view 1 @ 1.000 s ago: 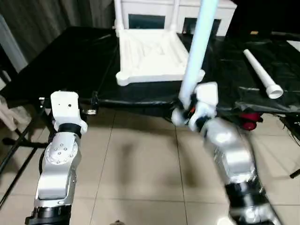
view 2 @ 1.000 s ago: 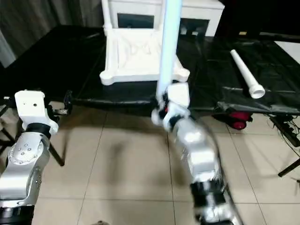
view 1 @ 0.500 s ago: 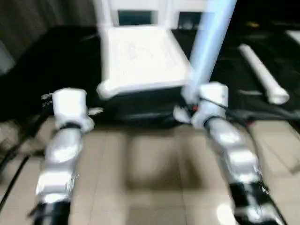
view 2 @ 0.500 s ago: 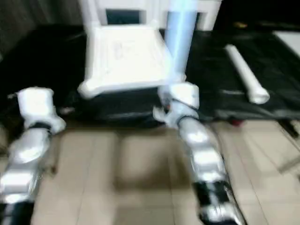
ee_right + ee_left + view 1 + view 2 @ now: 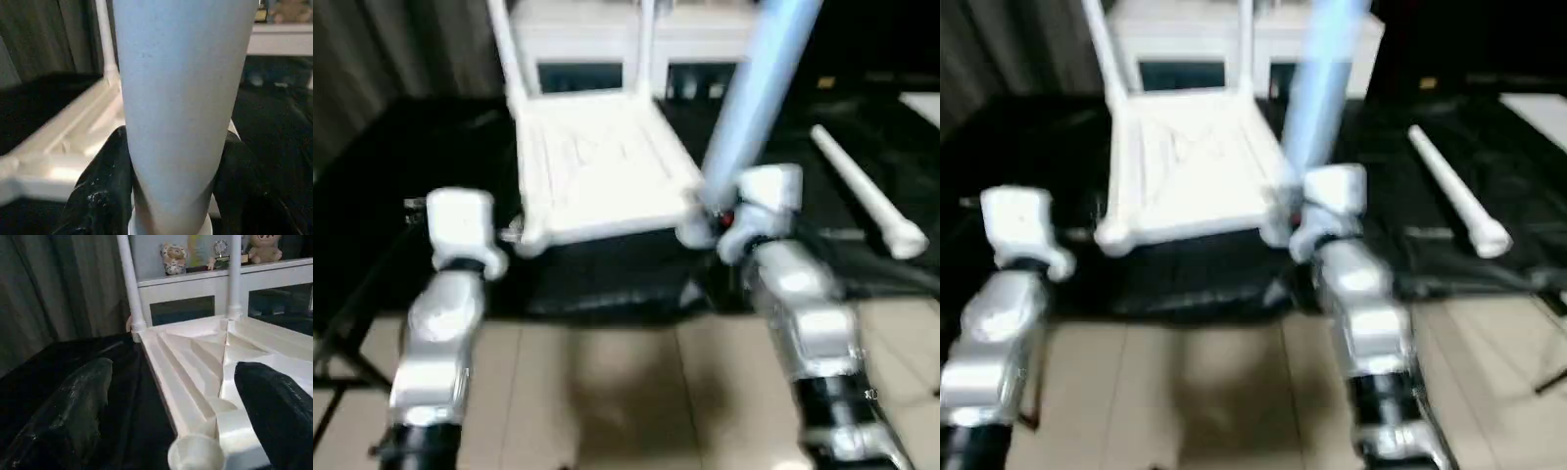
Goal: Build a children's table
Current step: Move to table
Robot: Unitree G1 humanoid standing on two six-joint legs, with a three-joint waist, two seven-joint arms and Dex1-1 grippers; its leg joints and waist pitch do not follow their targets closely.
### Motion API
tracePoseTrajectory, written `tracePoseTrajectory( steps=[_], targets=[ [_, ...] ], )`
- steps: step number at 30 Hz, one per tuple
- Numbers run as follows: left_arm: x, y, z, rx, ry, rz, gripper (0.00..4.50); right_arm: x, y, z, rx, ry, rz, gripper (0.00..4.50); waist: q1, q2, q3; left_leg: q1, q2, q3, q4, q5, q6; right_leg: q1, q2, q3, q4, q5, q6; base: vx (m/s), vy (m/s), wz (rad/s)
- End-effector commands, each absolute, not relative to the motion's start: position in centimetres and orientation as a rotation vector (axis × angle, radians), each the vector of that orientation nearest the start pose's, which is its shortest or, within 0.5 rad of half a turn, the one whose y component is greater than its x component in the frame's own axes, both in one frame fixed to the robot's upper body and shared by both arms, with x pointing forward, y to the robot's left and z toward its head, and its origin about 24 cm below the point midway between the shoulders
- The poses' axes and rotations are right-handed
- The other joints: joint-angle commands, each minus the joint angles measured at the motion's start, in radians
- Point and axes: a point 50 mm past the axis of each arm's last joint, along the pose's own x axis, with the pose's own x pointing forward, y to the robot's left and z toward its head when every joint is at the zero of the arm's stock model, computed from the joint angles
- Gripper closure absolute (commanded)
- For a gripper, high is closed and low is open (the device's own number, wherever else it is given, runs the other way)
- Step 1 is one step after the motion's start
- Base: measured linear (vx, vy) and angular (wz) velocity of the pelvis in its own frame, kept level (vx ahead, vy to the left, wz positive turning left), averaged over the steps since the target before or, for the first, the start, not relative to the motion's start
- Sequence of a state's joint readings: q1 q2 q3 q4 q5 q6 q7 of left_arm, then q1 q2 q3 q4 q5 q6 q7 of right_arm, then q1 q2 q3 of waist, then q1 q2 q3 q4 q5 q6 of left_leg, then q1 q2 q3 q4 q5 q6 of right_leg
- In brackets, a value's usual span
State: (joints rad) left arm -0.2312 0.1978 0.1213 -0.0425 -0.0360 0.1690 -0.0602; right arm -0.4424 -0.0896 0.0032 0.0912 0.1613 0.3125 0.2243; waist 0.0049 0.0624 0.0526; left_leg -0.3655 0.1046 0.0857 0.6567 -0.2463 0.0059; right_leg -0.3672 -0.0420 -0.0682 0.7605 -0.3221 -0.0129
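Note:
The children's table top [image 5: 597,166] lies upside down on the black-covered table, ribbed underside up. Two white legs [image 5: 504,49] stand in its far corner sockets. My right gripper [image 5: 176,142] is shut on a third leg [image 5: 759,98] and holds it upright, its lower end just above the top's near right corner [image 5: 695,230]. My left gripper [image 5: 173,369] is open, with one finger [image 5: 73,411] on each side of the near left corner socket [image 5: 195,455] and nothing held. Another leg [image 5: 862,196] lies loose on the black cover to the right.
The black-covered table [image 5: 411,147] reaches across the view, its near edge just under my wrists. Behind it stands a white cabinet [image 5: 597,73] with glass doors and plush toys [image 5: 173,259] on top. Tiled floor [image 5: 607,392] lies below my forearms. Grey curtains hang at the left.
The camera has shifted and the table top now sits closer. Both arms have come forward from short of the table's edge to the top's near corners. The right gripper still holds the leg.

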Motion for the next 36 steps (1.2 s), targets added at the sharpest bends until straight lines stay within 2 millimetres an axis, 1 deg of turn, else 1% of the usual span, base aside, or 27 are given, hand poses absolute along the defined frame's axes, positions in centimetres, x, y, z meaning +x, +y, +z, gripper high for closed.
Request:
tracePoseTrajectory(
  steps=[1,2,3,4,5,6,8,10,11,12,13,14,16,17,19,20,21,23,24,25,26,27,28,29,30,32,36],
  targets=[
    [29.7,18.9,11.2,0.152,-0.135,-0.019,0.0,33.0,-12.9,13.4,0.067,-0.103,0.34,2.66,-0.021,0.007,-0.05,0.111,0.163,-0.096,-0.172,-0.394,0.294,-0.058,-0.028,0.014,-0.018,0.07,0.048,0.128,-0.009,-0.01],
    [29.8,18.9,11.4,0.158,-0.138,-0.022,0.0,33.1,-13.0,13.5,0.072,-0.102,0.339,2.66,-0.014,-0.016,-0.038,0.096,0.133,-0.053,-0.185,-0.456,0.252,-0.038,-0.045,0.024,-0.079,0.102,0.008,0.128,-0.009,-0.01],
    [29.9,18.9,11.5,0.154,-0.142,-0.023,0.0,33.2,-13.0,13.4,0.069,-0.098,0.341,2.66,0.006,-0.072,-0.04,0.064,0.057,0.008,-0.129,-0.479,0.182,0.026,-0.103,0.101,-0.207,-0.093,-0.014,0.138,-0.092,0.02],
    [30.0,18.9,11.6,0.151,-0.144,-0.024,0.0,33.2,-13.1,13.4,0.066,-0.095,0.343,2.66,0.032,-0.084,-0.041,0.038,-0.015,0.049,-0.001,-0.361,0.152,0.083,-0.166,0.174,-0.267,-0.335,-0.043,0.153,-0.105,0.08],
    [30.1,18.8,11.7,0.146,-0.148,-0.027,0.0,33.3,-13.2,13.3,0.063,-0.088,0.343,2.66,0.052,-0.091,-0.046,0.024,-0.016,0.037,0.057,-0.233,0.135,0.104,-0.2,0.212,-0.294,-0.531,-0.075,0.153,-0.105,0.08],
    [30.2,18.7,11.7,0.143,-0.151,-0.031,0.0,33.4,-13.3,13.2,0.058,-0.081,0.341,2.66,0.054,-0.094,-0.053,-0.064,-0.016,0.01,0.103,-0.06,0.102,0.175,-0.182,0.203,-0.264,-0.6,-0.07,0.165,-0.066,0.01],
    [30.1,18.6,11.5,0.142,-0.144,-0.038,0.0,33.5,-13.3,13.2,0.05,-0.078,0.335,2.66,0.064,-0.058,-0.053,-0.08,-0.005,-0.009,0.085,0.021,0.062,0.183,-0.156,0.178,-0.269,-0.421,-0.191,0.17,-0.041,-0.01],
    [30.1,18.6,11.2,0.144,-0.133,-0.05,0.0,33.5,-13.4,13.3,0.054,-0.077,0.332,2.66,0.068,-0.02,-0.048,-0.072,0.023,-0.009,0.003,0.101,0.066,0.17,-0.107,0.12,-0.276,-0.337,-0.244,0.178,0.056,0.05],
    [30.3,18.5,11.2,0.149,-0.133,-0.076,0.0,33.6,-13.6,13.4,0.064,-0.073,0.318,2.66,0.055,0.02,-0.055,-0.022,0.058,0.001,-0.085,0.114,0.057,0.15,-0.055,0.053,-0.27,-0.29,-0.191,0.186,0.084,0.06],
    [30.3,18.5,11.2,0.149,-0.134,-0.076,0.0,33.6,-13.6,13.4,0.064,-0.073,0.317,2.66,0.043,0.054,-0.062,0.047,0.098,-0.049,-0.128,0.006,0.06,0.103,-0.004,0.018,-0.218,-0.235,-0.125,0.195,0.142,-0.03],
    [30.4,18.5,11.3,0.151,-0.134,-0.082,0.0,33.6,-13.6,13.4,0.066,-0.072,0.314,2.66,-0.001,0.056,-0.046,0.078,0.143,-0.106,-0.156,-0.168,0.109,0.051,0.02,-0.005,-0.132,-0.202,-0.097,0.226,0.143,-0.04],
    [30.5,18.3,11.4,0.142,-0.138,-0.1,0.0,33.6,-13.8,13.4,0.069,-0.072,0.307,2.66,-0.007,0.048,-0.088,0.196,0.227,-0.114,-0.142,-0.284,0.074,-0.055,-0.018,0.011,-0.028,-0.074,0.004,0.226,0.143,-0.04],
    [30.6,18.1,11.4,0.139,-0.141,-0.116,0.0,33.6,-14.0,13.2,0.064,-0.066,0.313,2.66,0.007,0.034,-0.077,0.177,0.204,-0.069,-0.143,-0.079,0.059,-0.088,-0.03,-0.002,-0.013,0.026,0.075,0.217,0.085,-0.21],
    [30.7,18.0,11.3,0.143,-0.132,-0.125,0.0,33.7,-14.0,13.1,0.05,-0.061,0.326,2.66,0.0,0.027,-0.071,0.16,0.167,-0.075,-0.149,0.004,0.211,-0.093,-0.035,-0.004,-0.016,0.081,0.095,0.205,0.067,-0.29],
    [30.7,17.9,11.3,0.143,-0.128,-0.131,0.0,33.8,-13.9,13.2,0.041,-0.062,0.34,2.66,-0.003,-0.008,-0.064,0.159,0.148,-0.032,-0.144,-0.001,0.271,-0.108,-0.056,0.015,-0.06,0.173,0.049,0.208,-0.03,-0.05],
    [30.6,17.7,11.1,0.136,-0.111,-0.146,0.0,33.9,-13.7,13.4,0.036,-0.061,0.362,2.66,0.009,-0.092,-0.076,0.071,0.001,0.053,-0.08,-0.136,0.219,0.023,-0.097,0.092,-0.174,0.234,-0.047,0.209,-0.058,0.01],
    [30.5,17.2,10.9,0.131,-0.105,-0.183,0.0,34.0,-13.8,13.4,0.036,-0.055,0.376,2.66,0.047,-0.113,-0.087,-0.015,-0.037,0.033,0.055,-0.152,0.155,0.128,-0.212,0.201,-0.231,0.071,-0.155,0.201,-0.084,0.02],
    [30.2,16.5,10.4,0.136,-0.072,-0.257,0.0,34.2,-14.0,13.4,0.028,-0.044,0.385,2.66,0.045,-0.103,-0.093,-0.065,-0.02,0.002,0.074,0.027,0.088,0.153,-0.205,0.169,-0.183,0.306,-0.167,0.192,-0.084,-0.02],
    [29.9,16.3,9.9,0.144,-0.053,-0.293,0.0,34.2,-14.2,13.4,0.017,-0.038,0.397,2.66,0.05,-0.082,-0.088,-0.075,0.009,-0.019,0.028,0.254,0.001,0.132,-0.182,0.11,-0.127,0.973,-0.187,0.098,-0.066,-0.14],
    [29.9,16.3,9.9,0.144,-0.053,-0.293,0.0,34.2,-14.2,13.4,0.017,-0.038,0.397,2.66,0.05,-0.075,-0.092,-0.078,0.015,-0.018,-0.012,0.345,-0.006,0.119,-0.147,0.075,-0.103,1.121,-0.169,-0.101,-0.046,-0.19],
    [29.7,16.2,9.4,0.128,-0.031,-0.311,0.0,34.2,-14.4,13.4,0.017,-0.036,0.408,2.66,0.051,-0.031,-0.095,-0.062,0.03,-0.01,-0.083,0.502,0.015,0.088,-0.076,0.018,-0.09,1.127,-0.109,-0.101,-0.046,-0.19],
    [29.7,16.2,9.2,0.122,-0.025,-0.31,0.0,34.3,-14.6,13.5,0.014,-0.036,0.406,2.66,0.046,-0.014,-0.104,-0.05,0.055,-0.017,-0.058,0.594,0.075,0.069,-0.051,0.013,-0.085,1.054,-0.071,-0.093,-0.011,-0.23],
    [29.6,16.4,9.0,0.118,-0.019,-0.297,0.0,34.3,-14.9,13.6,0.011,-0.036,0.402,2.66,0.028,0.008,-0.114,0.031,0.158,-0.091,-0.03,0.85,0.159,-0.005,-0.058,0.028,-0.065,0.654,-0.055,0.0,0.0,0.0],
    [29.6,16.6,8.8,0.117,-0.015,-0.279,0.0,34.3,-15.1,13.6,0.009,-0.035,0.397,2.66,0.016,-0.002,-0.114,0.057,0.185,-0.112,-0.028,0.946,0.188,-0.033,-0.077,0.054,-0.082,0.476,-0.046,0.0,0.0,0.0],
    [29.7,17.3,8.6,0.085,-0.018,-0.196,0.0,34.3,-15.5,13.6,0.004,-0.039,0.371,2.66,0.029,-0.008,-0.099,0.045,0.167,-0.095,-0.031,0.891,0.182,-0.037,-0.103,0.075,-0.122,0.342,-0.068,0.0,0.0,0.0],
    [29.7,18.2,8.6,0.069,-0.027,-0.092,0.0,34.3,-15.7,13.5,-0.002,-0.038,0.343,2.66,0.057,-0.037,-0.076,-0.038,0.088,-0.004,-0.062,0.258,0.066,0.038,-0.122,0.083,-0.167,0.294,-0.196,-0.068,0.036,0.0],
    [29.6,18.6,8.8,0.074,-0.039,-0.037,0.0,34.0,-15.6,12.6,0.022,-0.015,0.306,2.66,0.053,-0.032,-0.042,0.009,0.116,0.02,-0.113,-0.312,-0.077,0.006,-0.095,0.074,-0.21,-0.211,-0.202,-0.088,0.016,0.03]
  ],
)
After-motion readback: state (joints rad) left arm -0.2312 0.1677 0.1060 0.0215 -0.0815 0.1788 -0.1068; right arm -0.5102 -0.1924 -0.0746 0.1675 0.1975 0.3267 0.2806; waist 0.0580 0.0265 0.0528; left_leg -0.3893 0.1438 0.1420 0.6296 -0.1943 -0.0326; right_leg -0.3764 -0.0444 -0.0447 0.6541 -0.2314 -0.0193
